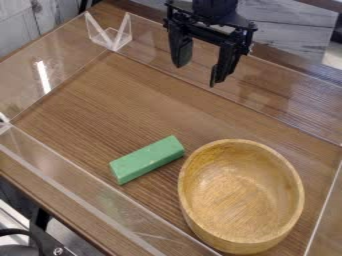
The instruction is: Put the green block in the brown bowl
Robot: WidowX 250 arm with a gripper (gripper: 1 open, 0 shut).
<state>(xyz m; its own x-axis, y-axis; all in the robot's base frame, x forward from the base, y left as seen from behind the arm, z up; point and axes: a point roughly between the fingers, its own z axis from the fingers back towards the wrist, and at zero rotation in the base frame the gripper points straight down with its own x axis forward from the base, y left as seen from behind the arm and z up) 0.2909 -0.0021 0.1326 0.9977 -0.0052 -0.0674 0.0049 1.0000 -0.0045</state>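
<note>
The green block lies flat on the wooden table, slanting from lower left to upper right. Just to its right stands the brown bowl, wide and shallow, with nothing inside; block and bowl are close but apart. My gripper hangs high over the back of the table, pointing down, well above and behind the block. Its two black fingers stand apart with nothing between them.
Clear acrylic walls fence the wooden table on the left and front. A folded clear plastic piece stands at the back left corner. Bare wood lies between the gripper and the block.
</note>
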